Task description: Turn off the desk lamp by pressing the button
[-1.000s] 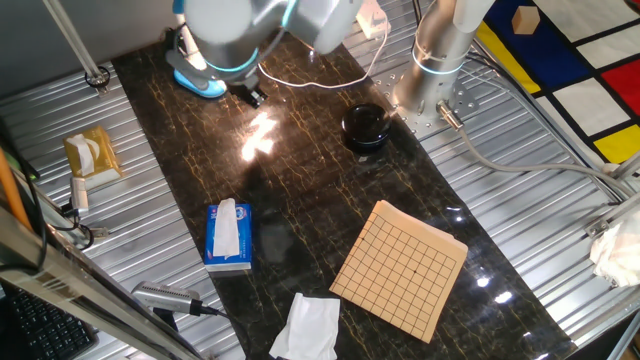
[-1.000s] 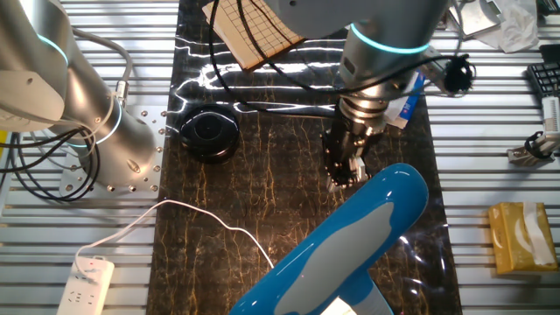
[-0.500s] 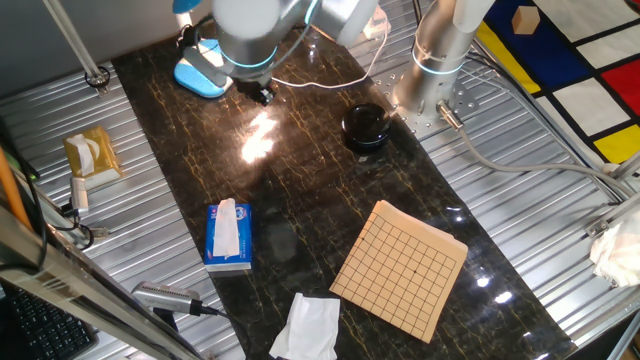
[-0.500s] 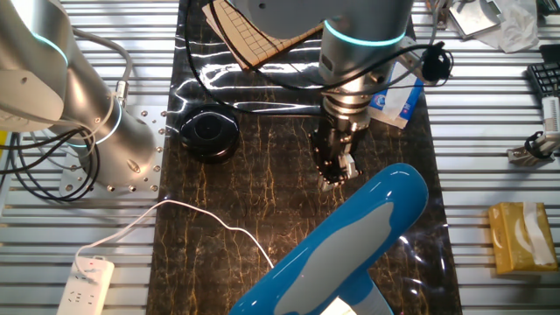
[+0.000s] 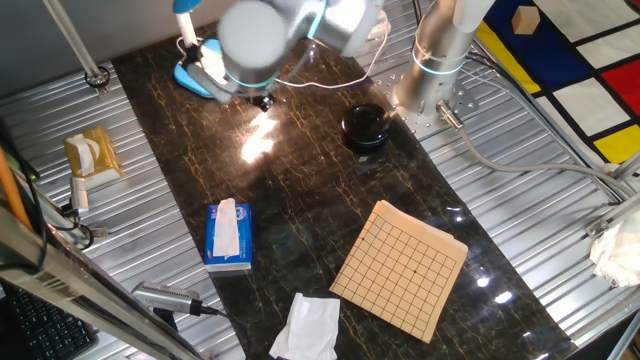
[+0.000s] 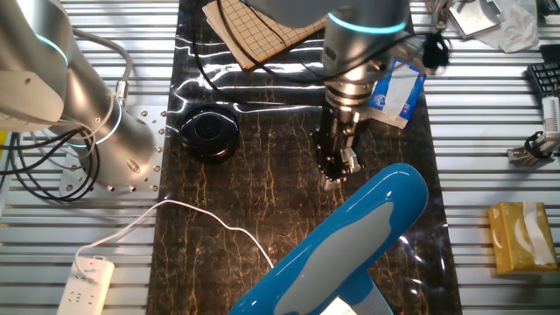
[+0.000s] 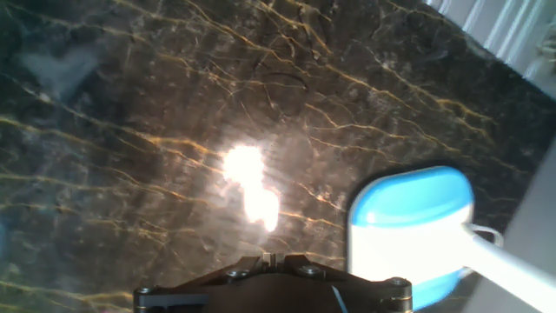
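The desk lamp's light-blue base stands at the far left of the dark marble table, partly behind my arm. In the hand view the base shows its whitish top face at the lower right, with the slim neck leading off to the right. The lamp's blue head fills the foreground of the other fixed view. The lamp is lit, and its glare shines on the marble. My gripper hangs above the table beside the base, apart from it. Its fingertips touch each other and hold nothing.
A black round pot stands right of the gripper. The white cable runs to a power strip. A tissue pack, a go board and a white cloth lie nearer the front.
My gripper has shifted a little to the right, away from the lamp base, and the wrist has turned. The lamp has not moved and stays lit.
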